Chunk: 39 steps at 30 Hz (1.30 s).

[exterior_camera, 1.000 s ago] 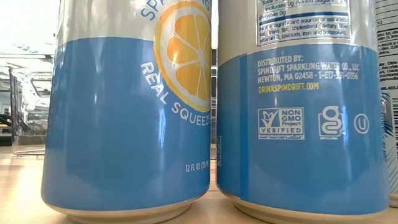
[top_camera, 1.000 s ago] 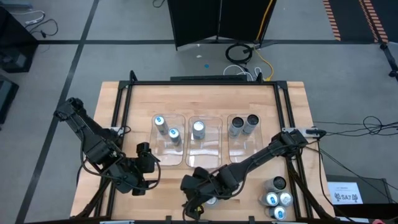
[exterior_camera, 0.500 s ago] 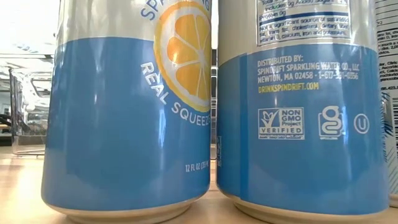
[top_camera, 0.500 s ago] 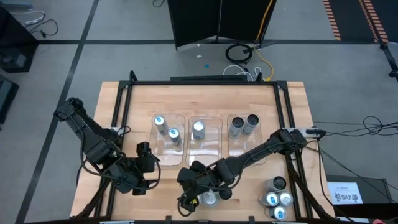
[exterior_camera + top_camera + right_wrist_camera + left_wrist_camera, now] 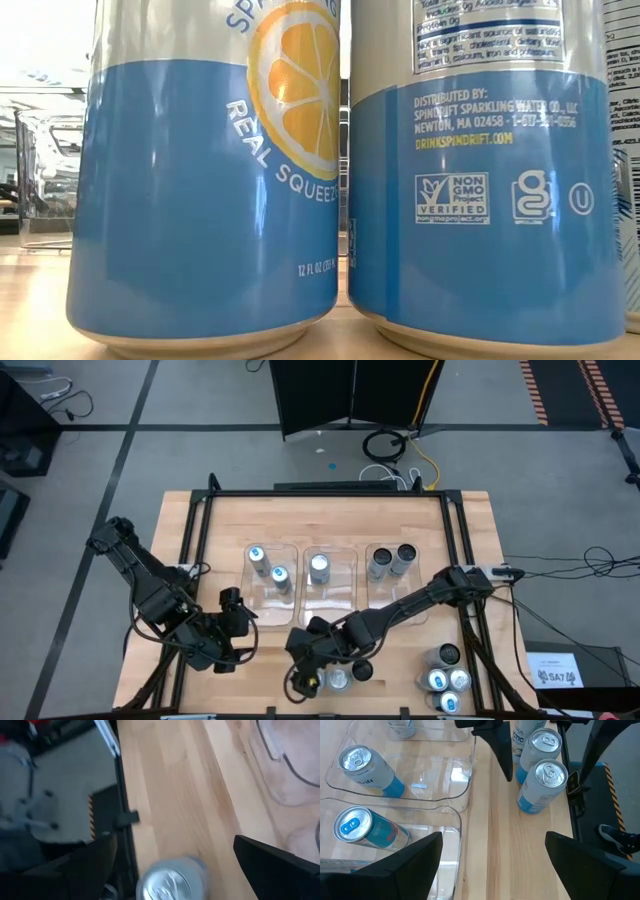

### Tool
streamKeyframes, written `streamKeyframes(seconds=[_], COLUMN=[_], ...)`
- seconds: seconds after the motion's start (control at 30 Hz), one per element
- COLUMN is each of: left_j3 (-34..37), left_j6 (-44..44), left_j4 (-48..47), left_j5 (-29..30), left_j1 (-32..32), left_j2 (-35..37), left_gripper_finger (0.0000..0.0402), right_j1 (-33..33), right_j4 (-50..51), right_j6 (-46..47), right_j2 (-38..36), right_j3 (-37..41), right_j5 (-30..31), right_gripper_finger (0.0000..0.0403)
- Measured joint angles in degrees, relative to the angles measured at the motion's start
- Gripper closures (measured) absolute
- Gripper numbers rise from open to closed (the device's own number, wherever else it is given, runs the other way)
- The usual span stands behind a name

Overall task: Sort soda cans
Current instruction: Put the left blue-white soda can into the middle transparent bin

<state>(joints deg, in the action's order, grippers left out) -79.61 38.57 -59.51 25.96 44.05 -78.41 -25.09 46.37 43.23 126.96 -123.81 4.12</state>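
The right tool [image 5: 308, 682] is being held low over the front edge of the bench [image 5: 455, 520], beside three loose soda cans [image 5: 337, 678] standing there. In the right wrist view its fingers [image 5: 280, 870] are being kept wide apart, with one silver can top [image 5: 172, 879] lying between them; nothing appears to be gripped, though that view is blurred. The left tool [image 5: 228, 622] is being held near the front left of the bench, its fingers [image 5: 405, 865] spread wide and empty. Five cans are being kept in the three clear trays [image 5: 330, 605], two blue-marked ones [image 5: 257, 558] in the left tray. Four more cans [image 5: 445, 672] are being left grouped at the front right corner.
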Motion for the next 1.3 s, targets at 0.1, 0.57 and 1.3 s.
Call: streamKeyframes(seconds=[0.1, 0.57, 1.3], left_j3=[0.0, 0.28, 0.33], left_j6=[0.0, -0.02, -0.42], left_j4=[0.0, -0.04, -0.11], left_j5=[0.02, 0.61, 1.33], left_j1=[-0.02, -0.04, -0.04], left_j2=[0.02, -0.01, 0.0], left_gripper_finger=[0.0041, 0.0041, 0.0041], right_j1=[-1.24, -5.56, -4.87], right_j4=[1.36, 0.36, 5.07], right_j6=[-5.69, -20.08, -15.07], right_j2=[0.0, 3.87, 8.13], right_j3=[0.0, 0.02, 0.11], right_j5=[0.27, 6.29, 3.02], right_gripper_finger=[0.0011, 0.0012, 0.002])
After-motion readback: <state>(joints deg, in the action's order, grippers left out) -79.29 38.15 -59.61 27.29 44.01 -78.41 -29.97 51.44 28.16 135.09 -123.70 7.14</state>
